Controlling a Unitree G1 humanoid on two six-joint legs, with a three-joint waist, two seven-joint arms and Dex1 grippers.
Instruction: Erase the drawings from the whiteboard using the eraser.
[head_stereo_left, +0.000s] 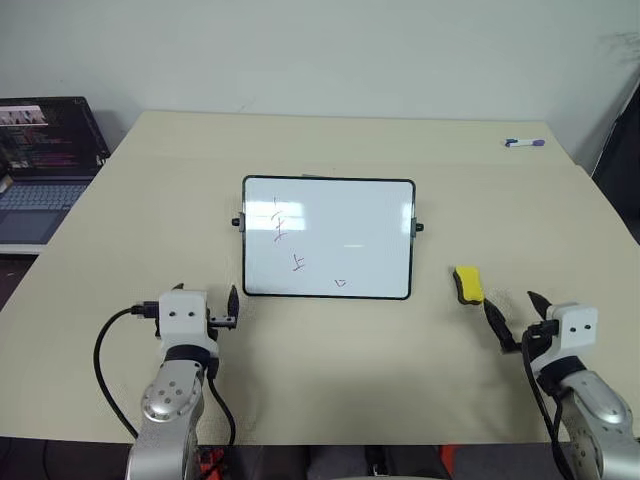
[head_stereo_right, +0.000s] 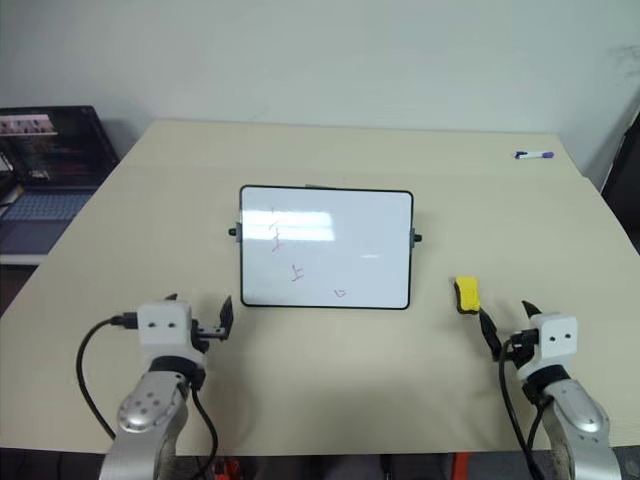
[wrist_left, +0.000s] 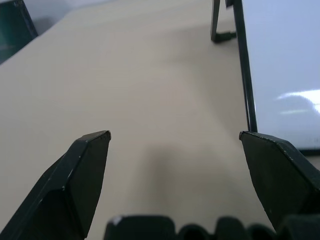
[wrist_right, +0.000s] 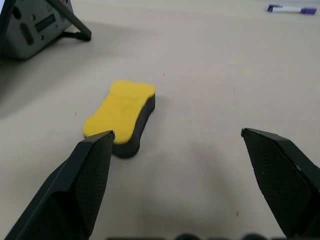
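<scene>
While the whiteboard (head_stereo_left: 328, 238) lies mid-table (head_stereo_left: 330, 370) with red drawings (head_stereo_left: 282, 222) on its left part, the eraser (head_stereo_left: 468, 284) is seen to its right, apart from it. Just short of the eraser, the right gripper (head_stereo_left: 517, 318) is held with fingers spread wide and empty. Near the whiteboard's near left corner, the left gripper (head_stereo_left: 205, 305) is likewise spread, holding nothing.
</scene>
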